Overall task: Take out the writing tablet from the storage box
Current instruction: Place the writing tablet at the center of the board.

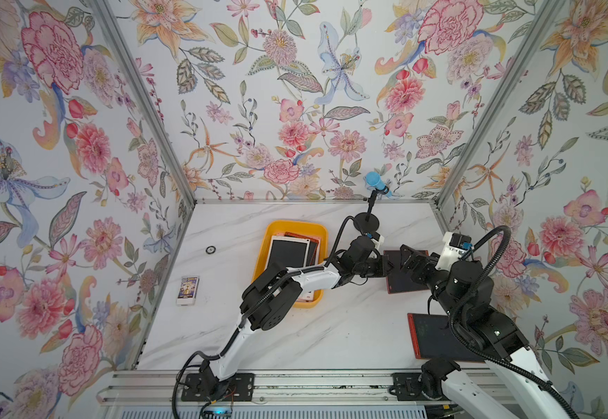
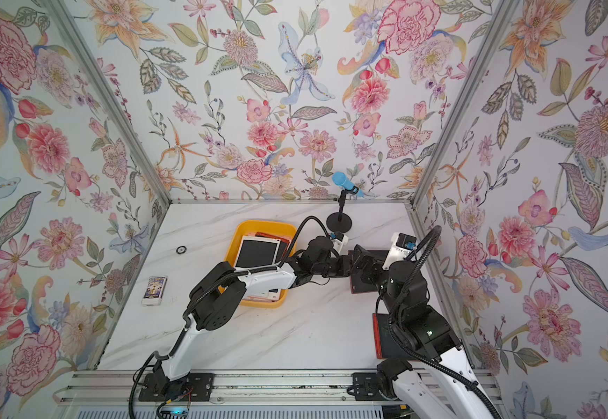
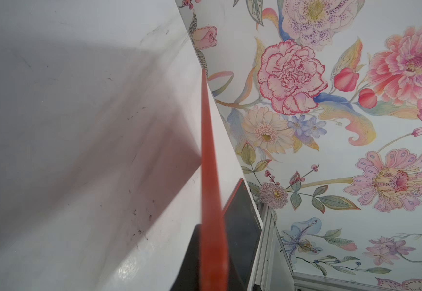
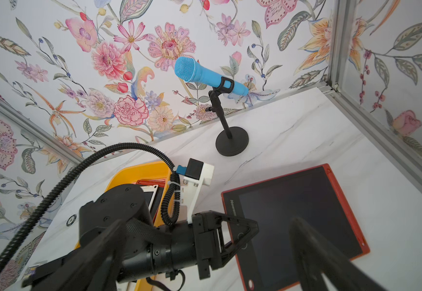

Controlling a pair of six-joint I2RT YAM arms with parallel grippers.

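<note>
Right gripper spread wide over writing tablet, left gripper pinching its edge, side wall near

Shallow yellow-orange plastic storage box noted at rear centre of white marbled tabletop; white-framed dark-screened tablet seen lying uppermost in it. Red-framed dark writing tablet located right of the box, outside it; left gripper closed on its box-side edge, right gripper spread open over its screen. Second red-framed tablet recorded at front right, partly covered by the right arm. Blue microphone on black round-based stand observed behind.
</note>
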